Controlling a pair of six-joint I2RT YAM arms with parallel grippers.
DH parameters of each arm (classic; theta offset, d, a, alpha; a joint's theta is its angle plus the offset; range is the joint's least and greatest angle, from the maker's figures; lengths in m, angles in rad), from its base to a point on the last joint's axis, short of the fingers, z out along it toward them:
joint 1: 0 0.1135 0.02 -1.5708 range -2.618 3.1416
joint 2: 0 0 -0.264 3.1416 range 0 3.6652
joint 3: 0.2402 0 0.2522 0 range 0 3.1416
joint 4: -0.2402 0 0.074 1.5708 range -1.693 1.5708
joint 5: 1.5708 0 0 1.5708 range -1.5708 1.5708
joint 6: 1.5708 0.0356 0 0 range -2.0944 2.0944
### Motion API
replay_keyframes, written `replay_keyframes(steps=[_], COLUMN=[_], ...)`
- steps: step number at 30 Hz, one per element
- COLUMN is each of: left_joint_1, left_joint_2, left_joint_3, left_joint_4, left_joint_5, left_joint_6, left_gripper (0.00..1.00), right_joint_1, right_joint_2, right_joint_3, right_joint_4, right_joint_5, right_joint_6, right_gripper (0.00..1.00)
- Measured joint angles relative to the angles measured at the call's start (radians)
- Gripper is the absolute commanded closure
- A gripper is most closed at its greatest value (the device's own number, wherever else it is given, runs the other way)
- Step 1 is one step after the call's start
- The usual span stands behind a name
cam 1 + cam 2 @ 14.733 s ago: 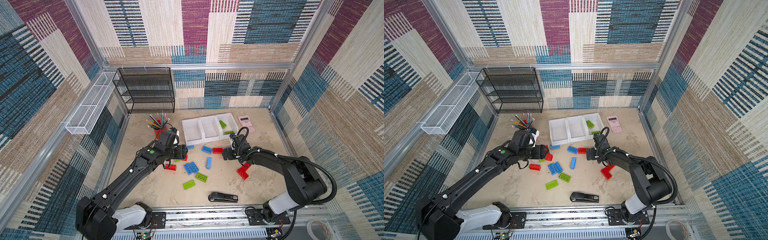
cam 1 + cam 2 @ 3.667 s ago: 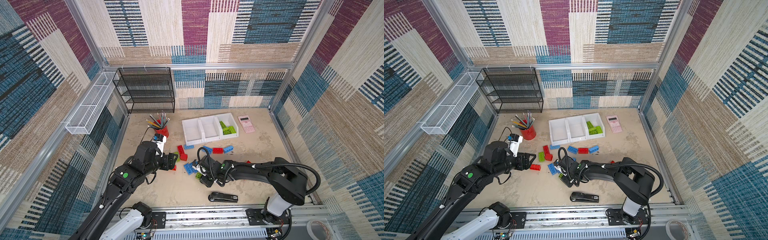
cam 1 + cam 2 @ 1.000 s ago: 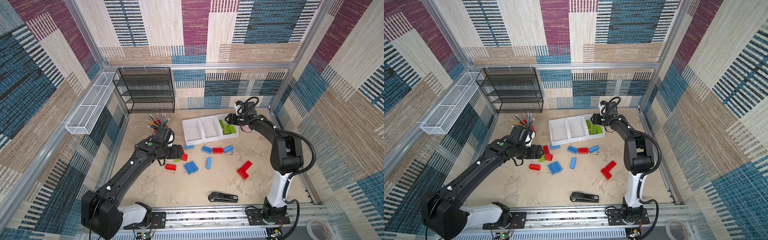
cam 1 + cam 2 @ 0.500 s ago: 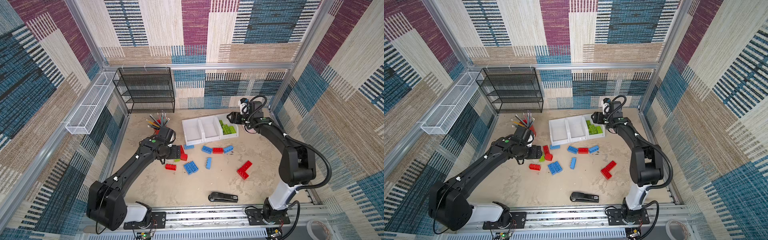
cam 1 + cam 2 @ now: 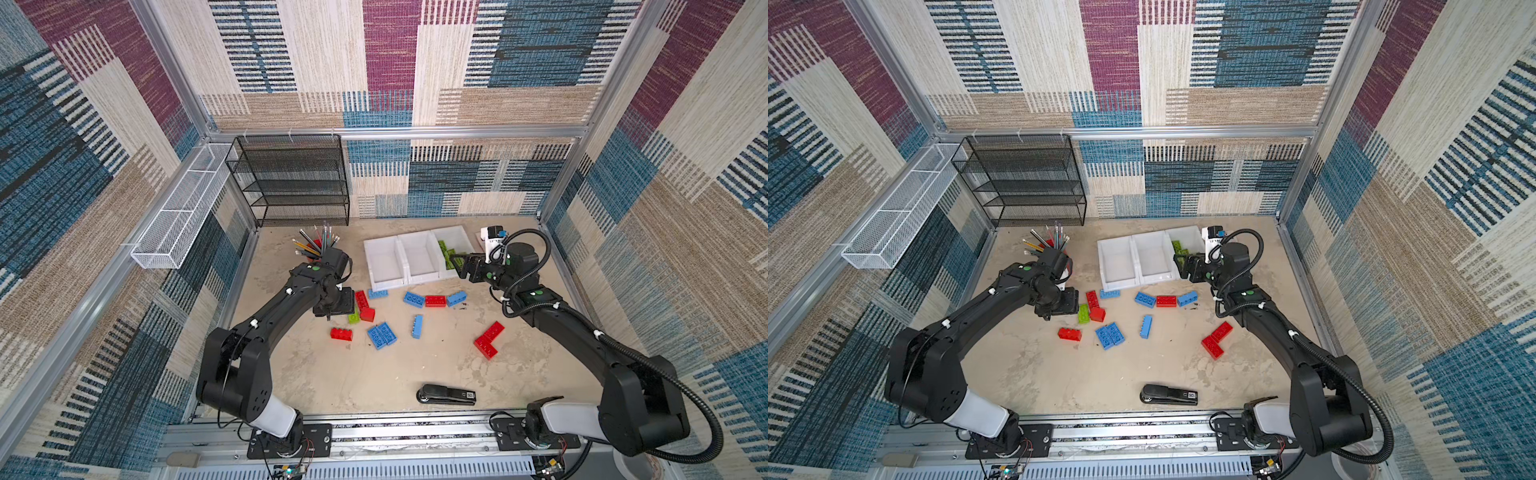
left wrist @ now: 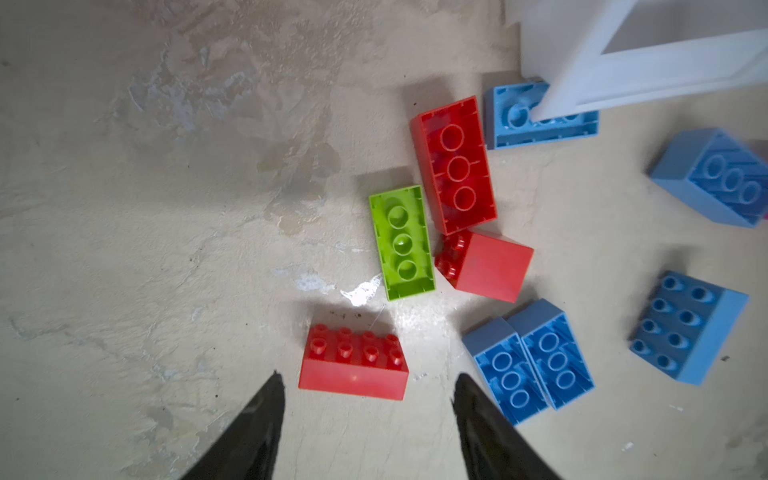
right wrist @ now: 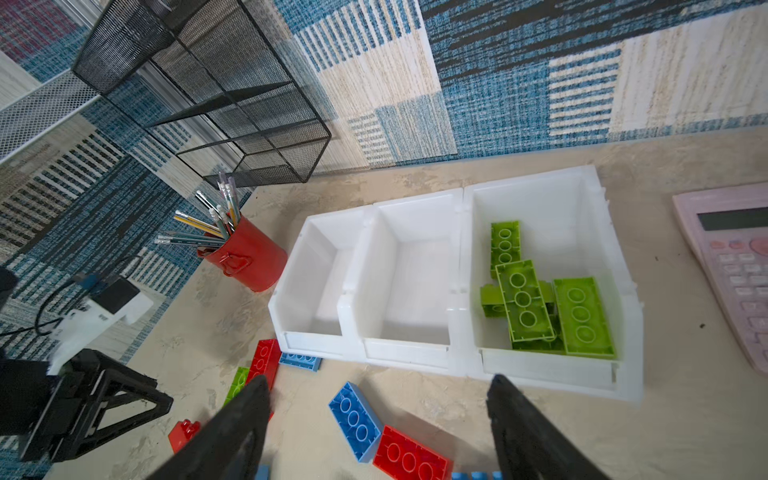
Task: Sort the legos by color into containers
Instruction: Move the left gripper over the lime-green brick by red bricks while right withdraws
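Loose red, blue and green legos lie scattered in front of the three joined white containers (image 5: 387,284). My left gripper (image 6: 368,377) hangs open above the table, its fingers either side of a red lego (image 6: 353,368). A single green lego (image 6: 402,242) lies just beyond it among red ones, and shows in both top views (image 5: 354,318) (image 5: 1083,313). My right gripper (image 7: 378,379) is open and empty, just in front of the right container (image 7: 548,368). That container holds several green legos (image 7: 540,307). The other two containers look empty.
A red pencil cup (image 7: 245,257) stands left of the containers, behind my left arm. A black mesh shelf (image 5: 291,183) stands at the back wall and a white wire tray (image 5: 183,208) hangs on the left wall. There is a pink calculator (image 7: 731,266) right of the containers and a black stapler (image 5: 446,395) near the front edge.
My right gripper has drawn back from over the right container toward the front and opened wider, empty. My left gripper has stayed near the green lego.
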Motion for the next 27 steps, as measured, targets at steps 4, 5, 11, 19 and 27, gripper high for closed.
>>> replay_keyframes(steps=[4,5,11,19,27], left_joint_1=[0.002,0.002,0.003,0.003,0.002], left_joint_2=[0.075,0.090,0.171,0.209,0.240], left_joint_3=[0.027,0.034,0.062,0.062,0.084], left_joint_4=[0.000,0.000,0.010,0.037,0.044], left_joint_5=[0.000,0.000,0.000,0.028,0.063], left_joint_6=[0.000,0.000,-0.001,-0.001,0.000], left_gripper=[0.34,0.34,0.31,0.24,0.22], right_joint_1=[0.005,0.006,0.006,0.006,0.006], right_joint_2=[-0.002,-0.002,-0.008,0.029,0.059], right_joint_3=[-0.042,-0.049,-0.071,-0.080,-0.084], right_joint_4=[0.037,0.043,0.098,0.129,0.155], right_joint_5=[0.000,0.000,0.000,-0.002,-0.010], right_joint_6=[0.000,0.000,0.004,0.004,0.004], right_gripper=[0.15,0.15,0.15,0.15,0.15])
